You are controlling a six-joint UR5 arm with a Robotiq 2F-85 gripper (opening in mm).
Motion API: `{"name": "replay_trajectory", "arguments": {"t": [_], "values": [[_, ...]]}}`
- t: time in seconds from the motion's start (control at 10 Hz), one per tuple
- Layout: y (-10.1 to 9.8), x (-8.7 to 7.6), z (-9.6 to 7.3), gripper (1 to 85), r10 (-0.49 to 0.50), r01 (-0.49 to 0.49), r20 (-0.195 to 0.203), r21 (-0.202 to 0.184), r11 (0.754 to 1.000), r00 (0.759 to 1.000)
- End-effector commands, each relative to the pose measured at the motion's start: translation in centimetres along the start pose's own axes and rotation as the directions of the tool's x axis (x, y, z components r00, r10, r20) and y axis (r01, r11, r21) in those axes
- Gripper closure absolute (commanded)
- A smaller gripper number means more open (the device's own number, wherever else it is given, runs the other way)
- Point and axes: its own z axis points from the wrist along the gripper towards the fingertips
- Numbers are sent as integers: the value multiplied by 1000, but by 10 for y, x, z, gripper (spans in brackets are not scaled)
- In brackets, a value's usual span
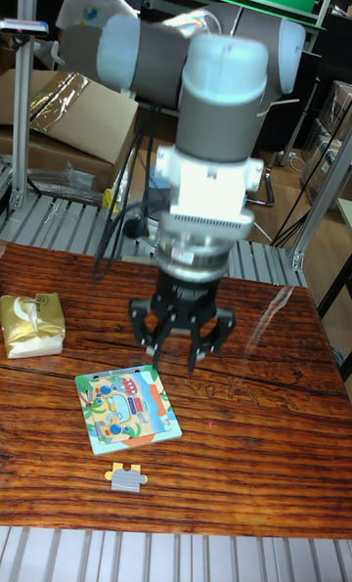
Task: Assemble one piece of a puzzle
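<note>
A square puzzle board [128, 407] with a colourful cartoon picture lies on the wooden table, left of centre. A loose puzzle piece [127, 478], grey with a bit of yellow at its top, lies just in front of the board near the table's front edge. My gripper [173, 357] hangs above the table just behind and right of the board's far right corner. Its fingers [197, 352] point down and stand apart, with nothing between them. The piece lies well in front of the gripper.
A gold and white packet [31, 325] sits at the table's left edge. Bare wooden table [264, 425] stretches to the right of the board. Metal rollers [176, 553] run along the front edge. Cardboard boxes [59, 122] and a person are behind the table.
</note>
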Motion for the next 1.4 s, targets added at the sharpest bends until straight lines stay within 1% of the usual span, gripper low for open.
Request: {"name": "replay_trajectory", "arguments": {"t": [0.0,0.1,0.4,0.5,0.7,0.8,0.9,1.0,1.2,1.3], "values": [[-10,-24,35,397,-35,35,11,-3,999,999],[-15,-33,47,397,-45,45,22,-5,999,999],[-18,-46,62,393,-37,38,28,-5,999,999],[-19,-47,67,393,-35,35,28,-2,999,999],[-19,-44,67,397,-24,24,17,-3,1000,1000],[-17,-43,64,397,-17,17,13,-11,1000,1000],[-15,-40,58,397,-11,12,10,-20,1000,1000],[-14,-33,45,397,-2,2,-4,-28,1000,1000],[-17,-10,14,400,17,-18,-38,-19,1000,999],[-18,-4,10,400,26,-27,-50,-12,1000,998]]}}
